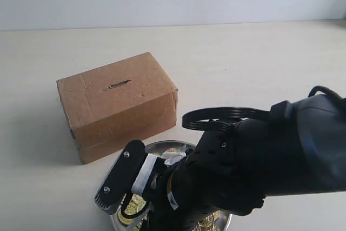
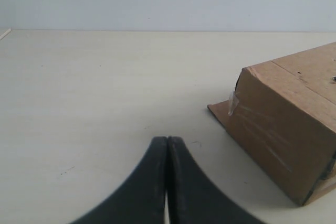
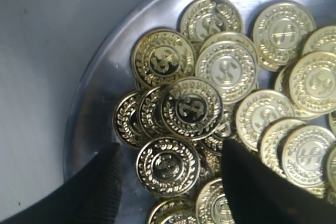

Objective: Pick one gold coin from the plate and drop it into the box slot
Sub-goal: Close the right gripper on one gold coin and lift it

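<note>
The silver plate (image 3: 100,93) holds several gold coins, heaped and overlapping. My right gripper (image 3: 170,156) is open low over the plate, its two black fingers either side of one gold coin (image 3: 168,165) that lies flat. In the exterior view the right arm covers most of the plate (image 1: 162,145), which sits just in front of the brown cardboard box (image 1: 116,106). The dark slot (image 1: 118,85) shows on the box's top face. My left gripper (image 2: 167,142) is shut and empty, over bare table beside the box (image 2: 289,129).
The pale table (image 1: 259,63) stretches around the box and plate, with a white wall behind. The bulky right arm (image 1: 259,155) hangs over the front right of the table. A loose cardboard flap (image 2: 218,113) sticks out at the box's base.
</note>
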You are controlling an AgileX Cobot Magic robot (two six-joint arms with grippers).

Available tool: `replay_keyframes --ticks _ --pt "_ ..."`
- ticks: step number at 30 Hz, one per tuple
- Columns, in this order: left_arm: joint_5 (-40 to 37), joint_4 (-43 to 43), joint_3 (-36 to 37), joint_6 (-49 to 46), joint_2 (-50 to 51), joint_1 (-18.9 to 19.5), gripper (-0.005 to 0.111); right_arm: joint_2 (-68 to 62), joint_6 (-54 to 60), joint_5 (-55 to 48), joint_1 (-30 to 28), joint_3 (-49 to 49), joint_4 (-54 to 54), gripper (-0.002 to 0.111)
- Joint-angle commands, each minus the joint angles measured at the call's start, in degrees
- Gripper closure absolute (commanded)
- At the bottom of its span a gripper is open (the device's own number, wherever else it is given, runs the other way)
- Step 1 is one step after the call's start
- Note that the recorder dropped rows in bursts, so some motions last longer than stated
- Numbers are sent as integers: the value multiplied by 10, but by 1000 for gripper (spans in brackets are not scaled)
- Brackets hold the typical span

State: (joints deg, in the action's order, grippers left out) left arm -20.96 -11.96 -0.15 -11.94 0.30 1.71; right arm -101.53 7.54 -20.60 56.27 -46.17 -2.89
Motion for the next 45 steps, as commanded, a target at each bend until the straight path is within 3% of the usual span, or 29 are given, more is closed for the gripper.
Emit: replay_keyframes --ticks 1,16,28,45 --pt "5 -4 2 2 -3 -3 107 -11 -3 10 -3 2 4 47" --pt "5 -4 2 2 -3 -3 107 -28 -3 10 -3 2 3 47" --pt "5 -4 2 2 -3 -3 107 -28 -16 10 -3 2 3 56" --pt "5 -4 2 2 -3 -3 107 -28 -16 10 -3 2 3 79"
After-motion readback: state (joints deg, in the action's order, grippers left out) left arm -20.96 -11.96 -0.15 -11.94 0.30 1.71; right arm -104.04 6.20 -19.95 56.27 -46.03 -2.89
